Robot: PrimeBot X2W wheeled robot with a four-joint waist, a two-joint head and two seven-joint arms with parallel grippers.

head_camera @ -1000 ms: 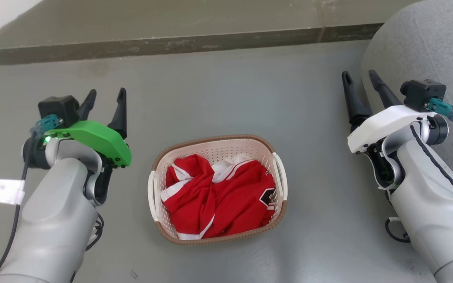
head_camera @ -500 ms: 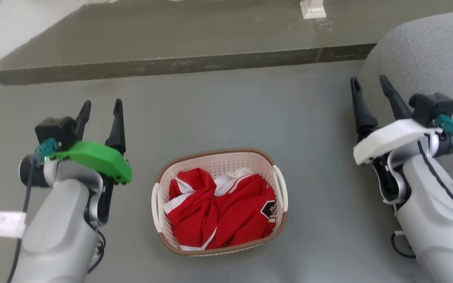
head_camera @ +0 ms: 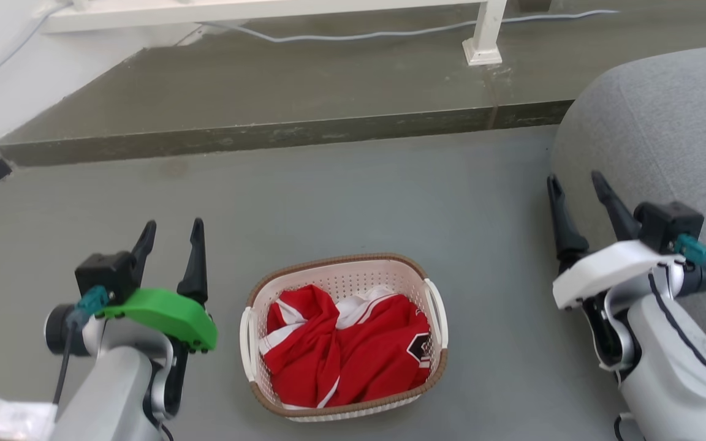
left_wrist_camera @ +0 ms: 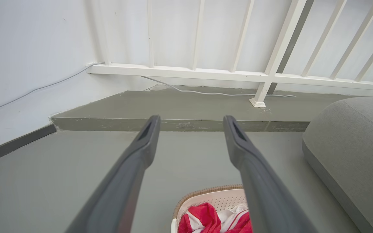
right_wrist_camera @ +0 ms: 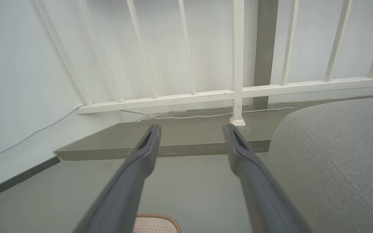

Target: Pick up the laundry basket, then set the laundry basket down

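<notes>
Laundry basket (head_camera: 353, 277) on the floor (head_camera: 390, 196), jaws apart on both sides.
Its inside is hidden under a red-and-white garment (head_camera: 341, 355), and both wrist views cut it off at 6 o'clock. The left gripper (head_camera: 173, 223) at its 10 o'clock and the right gripper (head_camera: 574, 177) at 2 o'clock both hold their jaws wide and empty.

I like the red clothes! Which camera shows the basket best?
The head view. It shows the whole basket on the floor, with the red and white clothes inside. The left wrist view catches its far end and a bit of cloth at the bottom edge; the right wrist view catches a sliver of rim.
</notes>
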